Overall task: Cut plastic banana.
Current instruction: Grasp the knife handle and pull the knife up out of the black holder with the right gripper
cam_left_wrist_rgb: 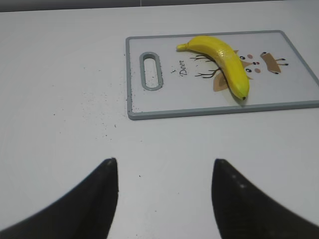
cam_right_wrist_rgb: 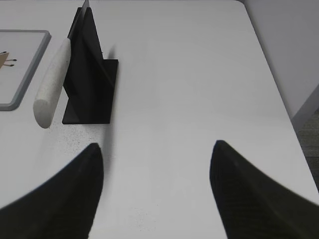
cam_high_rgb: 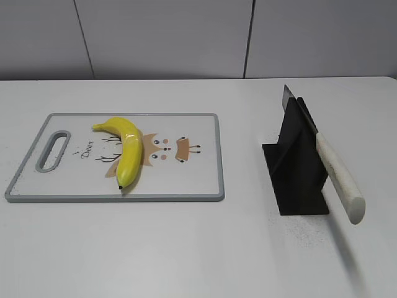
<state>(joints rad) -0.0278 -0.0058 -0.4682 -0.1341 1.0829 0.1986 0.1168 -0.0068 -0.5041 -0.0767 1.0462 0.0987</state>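
- On your left, the cutting board point(cam_high_rgb: 205, 180) lies flat on the matte white desk point(cam_high_rgb: 186, 248): a white rectangle with a grey rim, rounded corners and an oval handle slot point(cam_high_rgb: 54, 150) at its left end.
- You can read the script word "Deer" point(cam_high_rgb: 87, 149) printed beside a cartoon deer face point(cam_high_rgb: 162, 148) with antlers.
- The plastic banana point(cam_high_rgb: 127, 151) rests on the board over that print, glossy bright yellow and curved, stem toward the back left and dark tip toward the front edge.
- On your right, well apart from the board, a black angular knife stand point(cam_high_rgb: 296, 167) holds a knife point(cam_high_rgb: 322, 152) tilted, its speckled off-white rounded handle point(cam_high_rgb: 340, 177) sticking out toward the front and the steel blade poking above the stand.
- Your left wrist view shows the left end effector point(cam_left_wrist_rgb: 164, 172) with its 2 dark fingers spread apart above bare desk, short of the board, along with fine dark specks on the desk point(cam_left_wrist_rgb: 102, 114) that the exterior view does not resolve.
- Your right wrist view shows the right end effector point(cam_right_wrist_rgb: 157, 154) likewise spread and holding nothing, with the stand to its front left; only this view shows the desk's right edge point(cam_right_wrist_rgb: 271, 74).
- Neither end effector appears in the exterior view.
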